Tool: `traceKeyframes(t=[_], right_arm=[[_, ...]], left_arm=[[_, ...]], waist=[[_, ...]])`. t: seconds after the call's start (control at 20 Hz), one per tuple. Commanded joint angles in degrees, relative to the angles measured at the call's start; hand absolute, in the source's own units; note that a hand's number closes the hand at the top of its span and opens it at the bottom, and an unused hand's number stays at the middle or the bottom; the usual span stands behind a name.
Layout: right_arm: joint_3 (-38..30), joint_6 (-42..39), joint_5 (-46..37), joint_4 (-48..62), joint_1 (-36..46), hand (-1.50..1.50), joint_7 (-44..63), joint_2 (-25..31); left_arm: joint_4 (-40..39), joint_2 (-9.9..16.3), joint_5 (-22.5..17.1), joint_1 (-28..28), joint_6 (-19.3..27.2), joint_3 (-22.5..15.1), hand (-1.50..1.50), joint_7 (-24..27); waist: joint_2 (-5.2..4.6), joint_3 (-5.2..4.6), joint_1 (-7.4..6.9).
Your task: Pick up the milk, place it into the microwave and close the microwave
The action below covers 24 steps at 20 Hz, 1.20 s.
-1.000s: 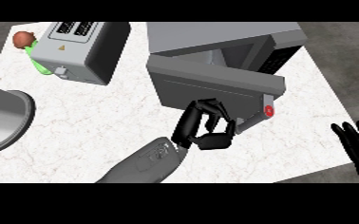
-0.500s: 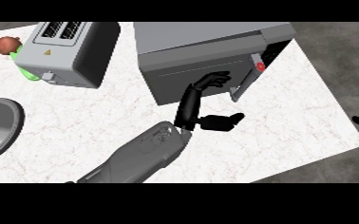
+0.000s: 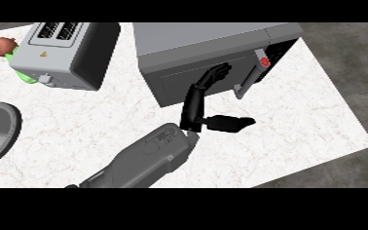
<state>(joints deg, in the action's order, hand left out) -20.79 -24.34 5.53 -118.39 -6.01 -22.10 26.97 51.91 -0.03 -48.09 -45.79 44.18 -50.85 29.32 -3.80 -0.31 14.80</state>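
Fingers (image 3: 212, 75) of the left hand (image 3: 197, 102) straight against the microwave (image 3: 208, 53) door — thumb spread; toaster (image 3: 64, 53) stands left.

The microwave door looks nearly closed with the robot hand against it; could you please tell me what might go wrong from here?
1. The left robot hand presses the microwave door with straight fingers near the handle; they might slip off before it latches.
2. The microwave sits near the counter corner, so pushing could shift it.
3. The milk is not visible, so its placement is unconfirmed.

Left hand (image 3: 195, 106) lying flat-fingered against microwave (image 3: 208, 58) door; toaster (image 3: 64, 53) sitting at upper left; round metal pot edge showing on marble counter (image 3: 287, 122).
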Motion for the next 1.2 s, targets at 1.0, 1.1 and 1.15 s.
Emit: traceKeyframes(t=[1.0,1.1,1.15], right_arm=[[3.44,-1.64,12.86,11.14,8.55,-1.50,4.12,-3.99],[3.81,-2.69,14.07,12.27,8.52,-1.50,4.74,-3.72],[3.73,-2.88,14.74,12.83,8.75,-1.50,4.92,-3.70]], left_arm=[[-5.22,0.03,-9.06,-5.68,0.27,1.33,-1.50,6.58],[-5.93,0.03,-9.57,-6.54,0.40,1.60,-1.50,6.75],[-5.87,0.03,-9.92,-6.07,0.52,1.44,-1.50,7.14]], waist=[[-1.91,0.37,-0.83],[-1.88,0.39,-0.34],[-2.09,0.36,0.12]])
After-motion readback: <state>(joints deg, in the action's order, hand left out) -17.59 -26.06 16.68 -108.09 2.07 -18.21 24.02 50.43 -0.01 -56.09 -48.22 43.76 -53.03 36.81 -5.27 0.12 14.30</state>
